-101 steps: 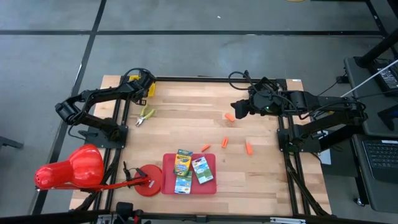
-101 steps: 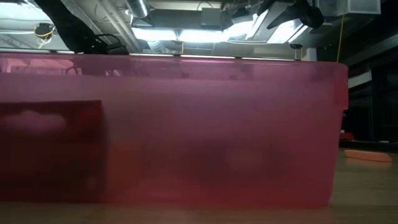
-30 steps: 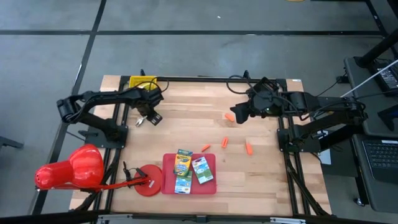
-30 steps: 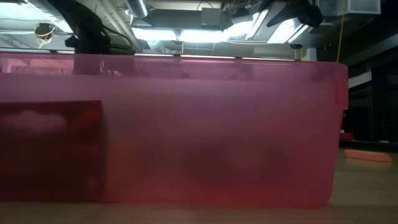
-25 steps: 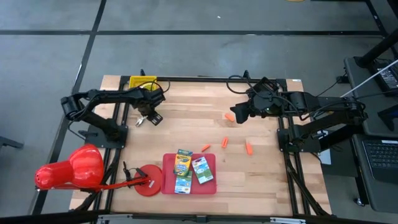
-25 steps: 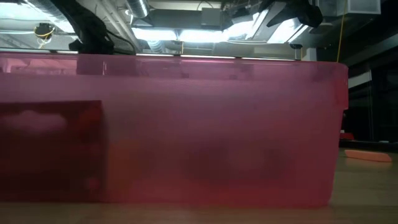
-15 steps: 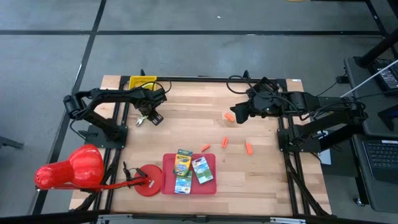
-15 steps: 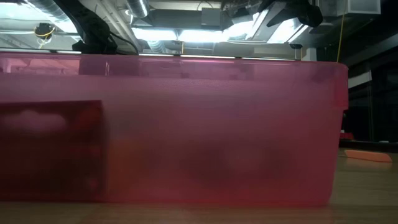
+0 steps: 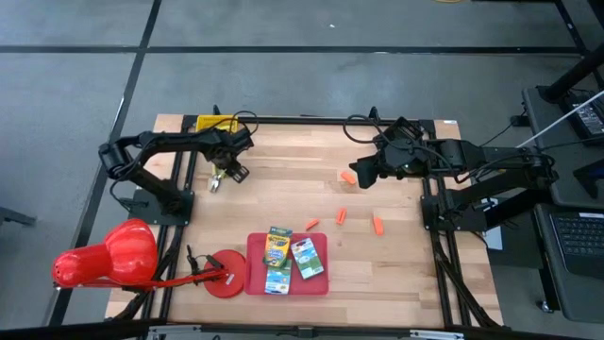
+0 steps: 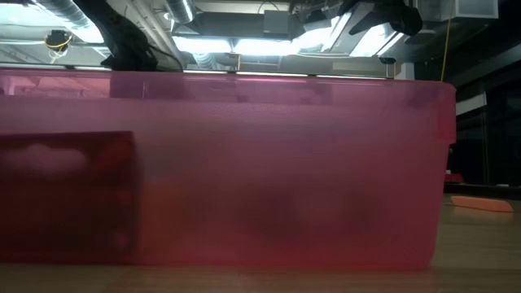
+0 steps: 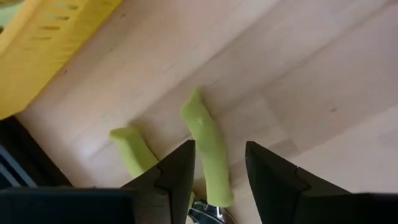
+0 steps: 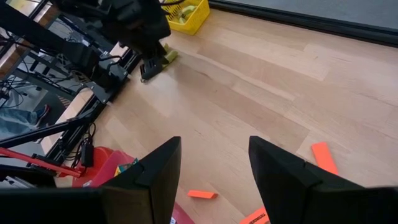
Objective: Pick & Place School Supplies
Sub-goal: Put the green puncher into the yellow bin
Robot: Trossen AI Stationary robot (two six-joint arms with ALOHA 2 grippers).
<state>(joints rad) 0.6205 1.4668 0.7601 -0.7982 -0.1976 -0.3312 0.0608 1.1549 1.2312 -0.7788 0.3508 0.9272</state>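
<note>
Near the surface's back-left corner, left gripper (image 11: 217, 177) straddles one handle of the yellow-green-handled metal hand tool (image 11: 208, 152), fingers open. Tool looks rigid, light, rubbery handles; best grabbed across both. Right gripper (image 12: 214, 171) hovers open over the orange sticks (image 9: 342, 215).

Pale wood-plank desk (image 9: 283, 198) mid-frame, framed in black. Upper left, a bright yellow bin (image 9: 215, 124). Beside it, yellow-green tool handles (image 11: 208, 146) under the dark left end effector (image 9: 227, 172). Orange sticks (image 9: 342, 216) scattered centre-right, near the black right end effector (image 9: 361, 170). Lower centre, a red tray (image 9: 253, 264) carrying a yellow-green crayon box (image 9: 277, 249) and a green-white pack (image 9: 307, 257). Lower left, a big red desk lamp. Grey floor (image 9: 302, 57) with dark lines across the top.
</note>
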